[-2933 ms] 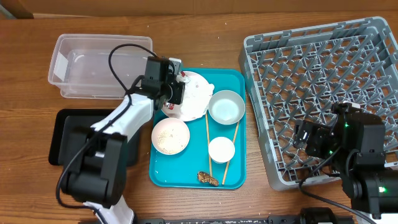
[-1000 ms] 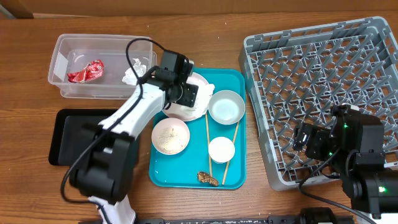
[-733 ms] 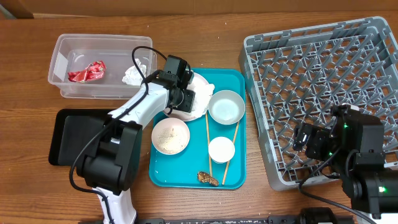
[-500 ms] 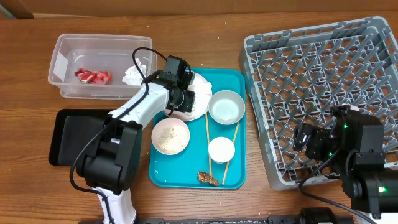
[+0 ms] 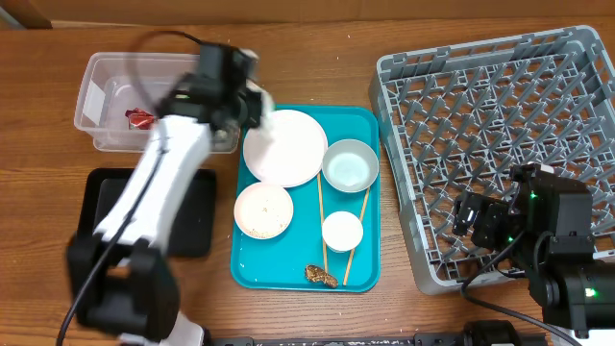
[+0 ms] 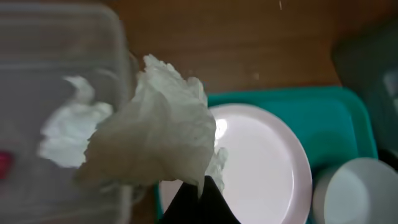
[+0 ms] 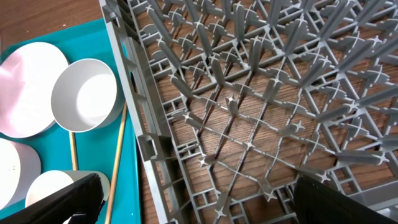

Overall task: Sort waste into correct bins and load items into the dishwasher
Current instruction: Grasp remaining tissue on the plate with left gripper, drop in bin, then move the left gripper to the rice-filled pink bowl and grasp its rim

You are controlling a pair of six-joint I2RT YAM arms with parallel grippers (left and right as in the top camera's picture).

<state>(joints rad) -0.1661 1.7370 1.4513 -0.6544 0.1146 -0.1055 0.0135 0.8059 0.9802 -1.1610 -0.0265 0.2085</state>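
My left gripper (image 6: 199, 198) is shut on a crumpled white napkin (image 6: 163, 127), held above the right edge of the clear tub (image 5: 108, 139). In the tub lie another napkin (image 6: 67, 132) and the red wrapper (image 5: 141, 117). On the teal tray the white-pink plate (image 5: 285, 146) is bare. Beside it are a grey-white bowl (image 5: 350, 165), a pink bowl with rice (image 5: 263, 210), a white cup (image 5: 342, 231), two chopsticks (image 5: 320, 221) and a brown lump (image 5: 321, 276). My right gripper (image 7: 199, 205) stands open over the grey dish rack (image 5: 500, 115), near its left wall.
The black tray (image 5: 101, 216) lies in front of the tub, partly under my left arm. The teal tray (image 5: 370, 125) sits between the tub and the rack. The rack's left wall (image 7: 134, 118) stands right beside the tray's edge.
My left gripper shut on the napkin at the plate, then swung up and left with it toward the tub. The plate is now uncovered. The right arm has not moved.
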